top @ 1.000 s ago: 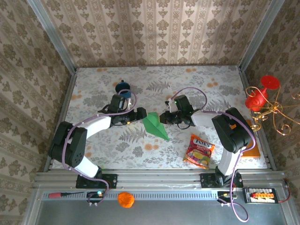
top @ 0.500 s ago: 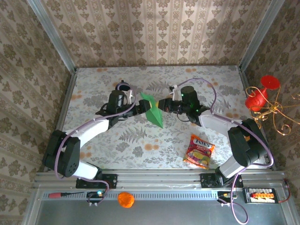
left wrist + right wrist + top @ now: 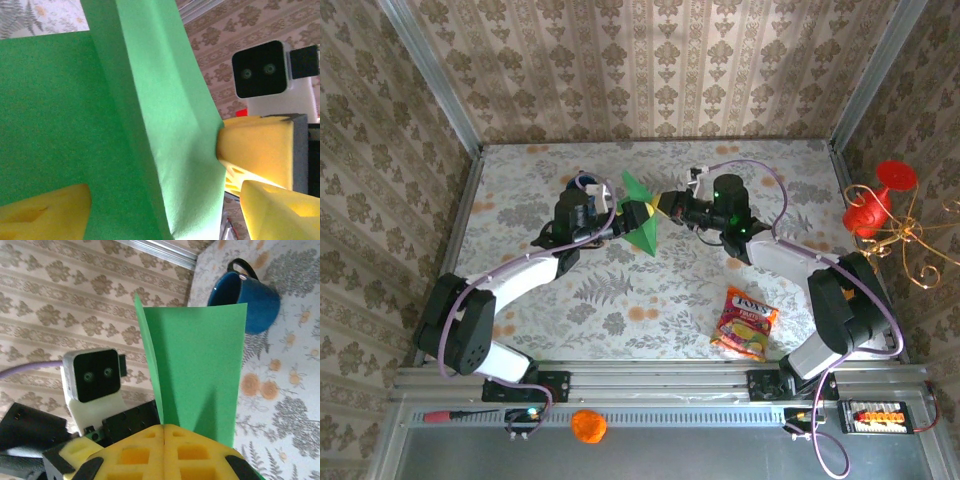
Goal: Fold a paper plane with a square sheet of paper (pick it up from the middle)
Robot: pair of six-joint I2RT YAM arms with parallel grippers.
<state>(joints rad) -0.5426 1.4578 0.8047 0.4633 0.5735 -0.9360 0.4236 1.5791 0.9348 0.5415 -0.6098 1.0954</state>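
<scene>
The paper plane (image 3: 640,215), the sheet of bright-green paper folded into a pointed dart, hangs above the middle of the table between both grippers. My right gripper (image 3: 660,205) is shut on its folded edge; in the right wrist view its yellow fingertips (image 3: 164,435) meet on the green paper (image 3: 200,370). My left gripper (image 3: 618,222) faces it from the left, open, with the paper (image 3: 100,125) standing between its spread fingers (image 3: 45,212). The right gripper's fingers (image 3: 255,150) pinch the paper's edge in the left wrist view.
A blue mug (image 3: 245,295) stands on the floral tablecloth behind the left arm. A colourful snack packet (image 3: 746,322) lies front right. A red and gold ornament (image 3: 875,205) hangs in front of the right wall. An orange ball (image 3: 588,425) rests on the front rail.
Both grippers have risen and moved toward the back, and the right one has lifted the paper off the table. The left jaws have narrowed a little around the paper.
</scene>
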